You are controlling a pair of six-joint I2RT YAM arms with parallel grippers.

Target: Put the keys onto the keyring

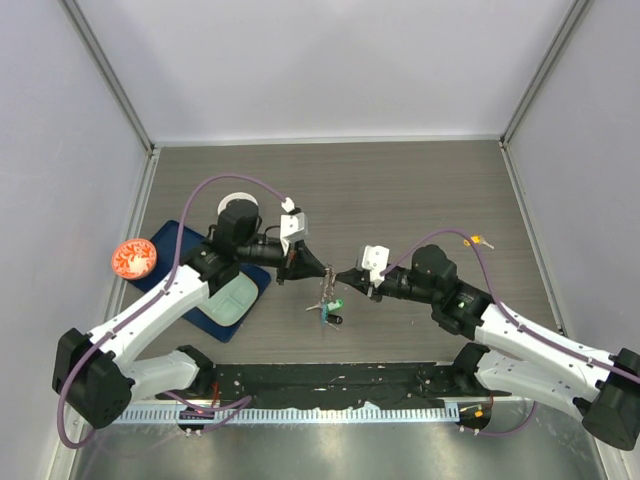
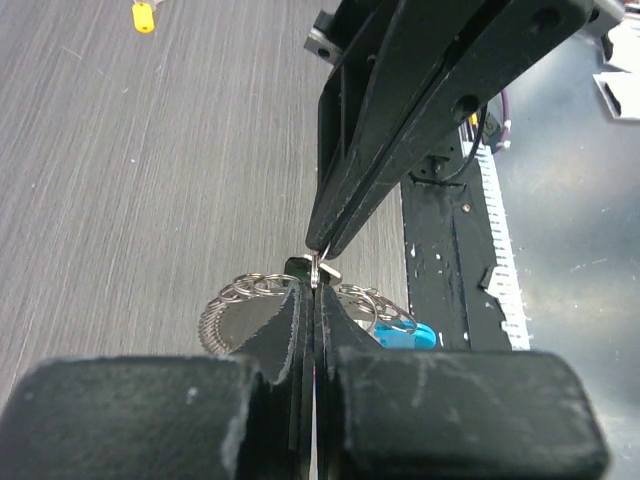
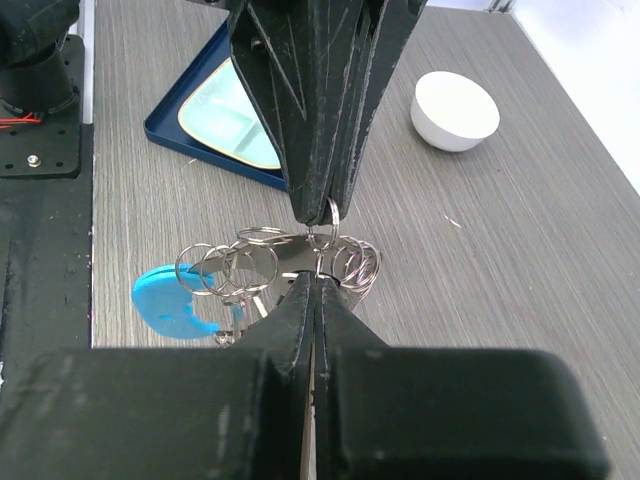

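Note:
The keyring (image 1: 325, 303) hangs over the table's middle between both grippers: a fan of small silver rings (image 3: 255, 262) with a bright blue tag (image 3: 168, 305) and a black fob (image 1: 334, 320). My left gripper (image 1: 323, 272) is shut, pinching one small ring (image 3: 330, 212) at the top of the bunch. Tip to tip with it, my right gripper (image 1: 342, 278) is shut on a thin wire of the same bunch (image 3: 322, 262). In the left wrist view the left gripper (image 2: 315, 287) and right gripper (image 2: 320, 248) nearly touch. I can pick out the keys from the hanging metal.
A white bowl (image 3: 455, 110) stands behind the left arm. A blue tray (image 1: 165, 245) holding a pale dish (image 1: 228, 298) lies at the left, with a red-orange round thing (image 1: 132, 258) at its edge. A small yellow piece (image 1: 478, 240) lies right. A black mat (image 1: 330, 380) lines the near edge.

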